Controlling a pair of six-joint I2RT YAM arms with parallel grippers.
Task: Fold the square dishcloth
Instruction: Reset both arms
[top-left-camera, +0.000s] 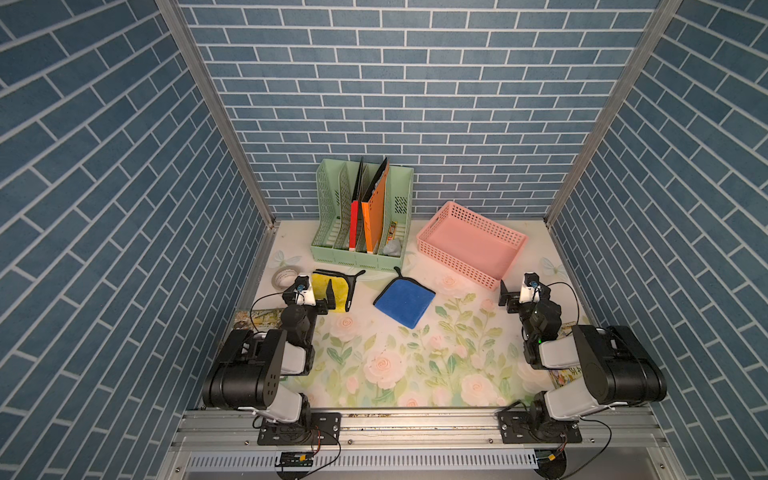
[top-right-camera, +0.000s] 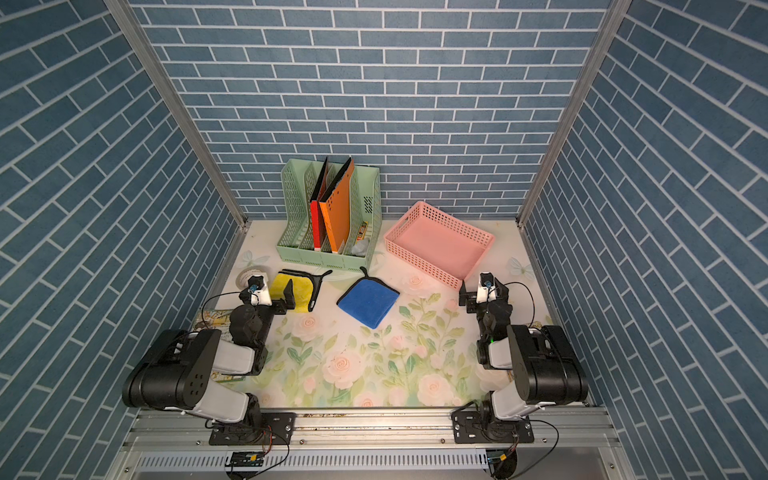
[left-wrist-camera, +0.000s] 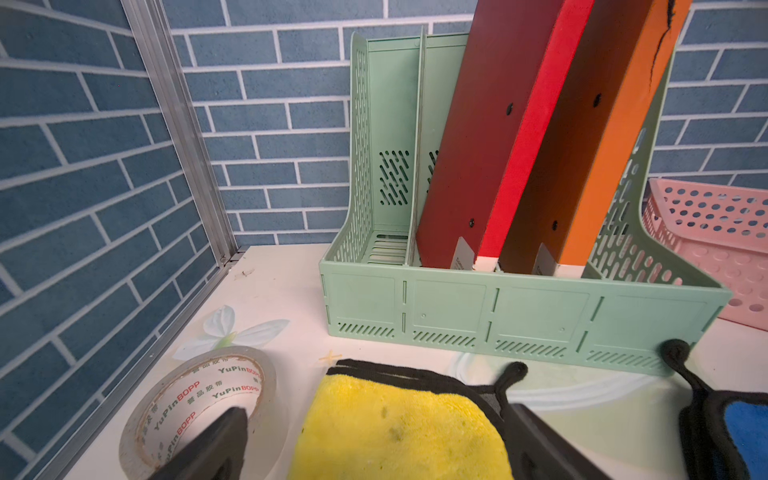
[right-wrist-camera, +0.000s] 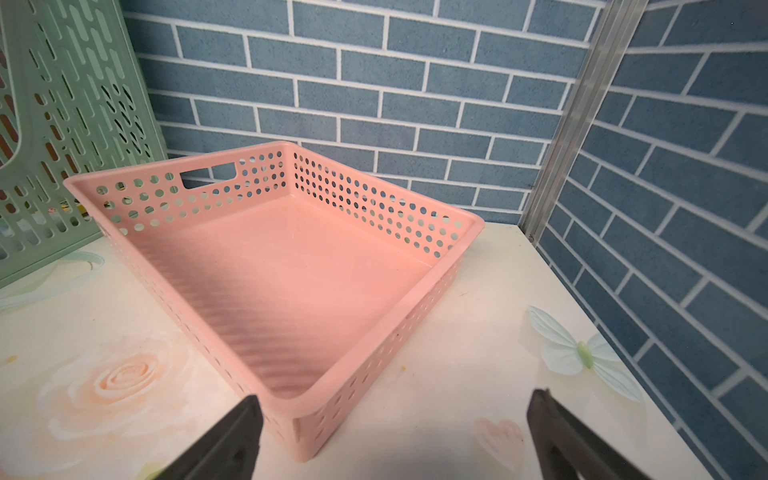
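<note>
Floral desk (top-left-camera: 374, 345) is walled by blue brick. Blue dishcloth (top-left-camera: 404, 302) is laid flat mid-desk, untouched; folding is judged not started. Both left gripper (top-left-camera: 311, 291) and right gripper (top-left-camera: 524, 293) are spread wide, empty.

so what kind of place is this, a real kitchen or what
Probably a staged robot test booth: brick-print wall panels set in aluminium posts, a floral-print table, and a metal mounting rail at the front.
</note>
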